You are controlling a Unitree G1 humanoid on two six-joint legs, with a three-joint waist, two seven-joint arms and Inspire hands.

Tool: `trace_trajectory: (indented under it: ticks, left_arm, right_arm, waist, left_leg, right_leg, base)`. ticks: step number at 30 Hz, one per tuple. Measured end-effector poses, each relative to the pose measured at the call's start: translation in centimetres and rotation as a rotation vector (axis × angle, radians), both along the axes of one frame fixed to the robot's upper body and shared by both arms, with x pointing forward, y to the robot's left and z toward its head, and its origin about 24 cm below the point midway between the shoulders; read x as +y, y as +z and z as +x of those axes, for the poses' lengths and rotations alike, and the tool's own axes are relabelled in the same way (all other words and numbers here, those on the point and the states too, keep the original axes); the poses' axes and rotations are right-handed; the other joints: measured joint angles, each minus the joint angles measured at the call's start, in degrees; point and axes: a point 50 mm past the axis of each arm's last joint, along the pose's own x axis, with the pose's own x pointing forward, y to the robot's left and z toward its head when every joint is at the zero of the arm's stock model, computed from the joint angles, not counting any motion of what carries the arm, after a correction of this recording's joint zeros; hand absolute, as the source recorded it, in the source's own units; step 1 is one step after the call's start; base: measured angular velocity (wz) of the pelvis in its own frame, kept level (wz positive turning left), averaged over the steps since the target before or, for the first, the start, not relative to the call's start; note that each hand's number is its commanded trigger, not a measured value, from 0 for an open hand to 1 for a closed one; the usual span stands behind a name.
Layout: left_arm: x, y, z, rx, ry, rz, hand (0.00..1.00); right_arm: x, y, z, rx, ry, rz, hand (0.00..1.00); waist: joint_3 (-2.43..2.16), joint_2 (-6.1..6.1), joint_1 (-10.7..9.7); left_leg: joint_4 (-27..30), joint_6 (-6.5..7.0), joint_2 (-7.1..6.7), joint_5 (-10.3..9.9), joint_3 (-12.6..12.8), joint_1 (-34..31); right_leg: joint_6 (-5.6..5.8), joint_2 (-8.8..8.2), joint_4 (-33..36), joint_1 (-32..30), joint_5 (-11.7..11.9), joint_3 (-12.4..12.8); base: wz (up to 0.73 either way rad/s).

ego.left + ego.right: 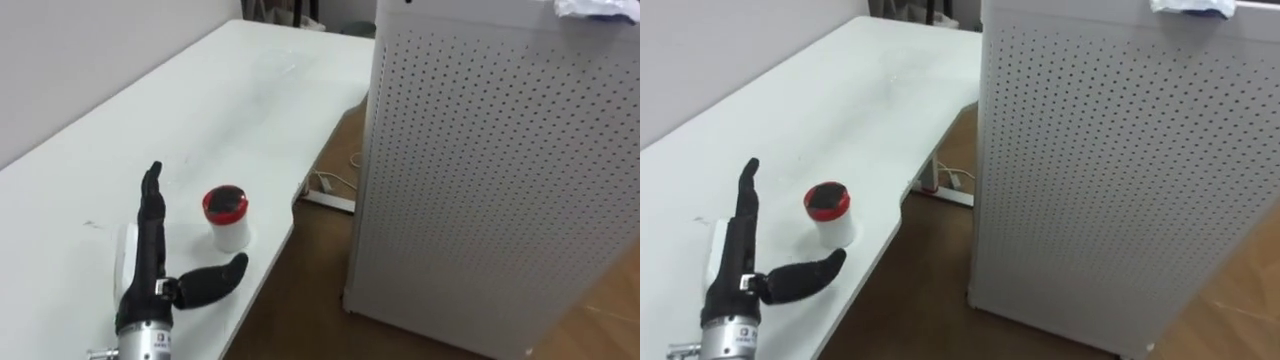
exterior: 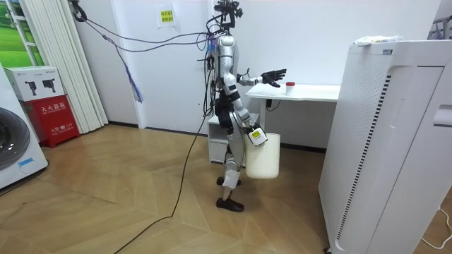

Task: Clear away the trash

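- While the robot stands at the white worktop (image 1: 90, 170), its left hand (image 1: 148, 262) hovers just left of the red-rimmed cup (image 1: 228, 217), fingers straight, thumb spread.
- The cup stands upright near the worktop's edge.
- Well below the cup, the right hand (image 2: 252, 132) holds a white bag (image 2: 263, 156).

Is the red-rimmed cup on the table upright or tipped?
Upright: the cup stands on its base on the white table, red rim facing up, beside the left hand.
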Motion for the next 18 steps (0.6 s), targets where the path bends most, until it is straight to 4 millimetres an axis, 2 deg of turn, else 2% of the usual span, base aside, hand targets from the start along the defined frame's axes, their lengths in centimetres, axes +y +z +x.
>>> trace_trajectory:
  ticks: [5,8,14,18]
  left_arm:
    - [0.1,-0.6,-0.5,0.031,0.004,-0.045,0.0]
    - [0.3,-1.1,-0.9,0.055,0.015,-0.083,0.0]
    - [0.7,-2.7,-1.5,0.13,0.053,-0.215,0.0]
    - [0.7,-2.9,-1.5,0.136,0.073,-0.266,0.0]
  right_arm:
    - [0.2,0.0,0.0,0.007,0.053,0.009,1.0]
    - [0.4,-0.1,0.0,0.012,0.085,0.019,1.0]
    - [0.8,-0.1,0.1,0.009,0.105,0.027,1.0]
    - [1.0,-0.1,0.1,0.004,0.106,0.033,1.0]
  waist:
    - [0.15,-0.38,-0.16]
    - [0.53,-1.09,-0.38]
    - [0.43,-1.43,-0.74]
    - [0.4,-1.38,-1.72]
  left_leg:
    - [-2.11,-0.23,0.18,0.13,-0.04,2.48]
    - [-3.24,-0.21,0.0,0.15,-0.11,3.3]
    - [-3.98,-0.23,0.04,0.16,-0.34,3.76]
    - [-4.01,-0.24,0.03,0.18,-0.78,4.05]
  right_leg:
    - [-0.06,0.28,-2.16,2.17,-0.04,0.04]
    - [-0.05,0.33,-3.6,3.46,-0.03,0.04]
    - [0.04,0.62,-4.93,3.83,0.18,-0.01]
    - [0.05,0.64,-5.47,4.37,0.17,-0.15]
  base:
    - [0.0]
    - [0.0]
    - [0.0]
    - [0.01]
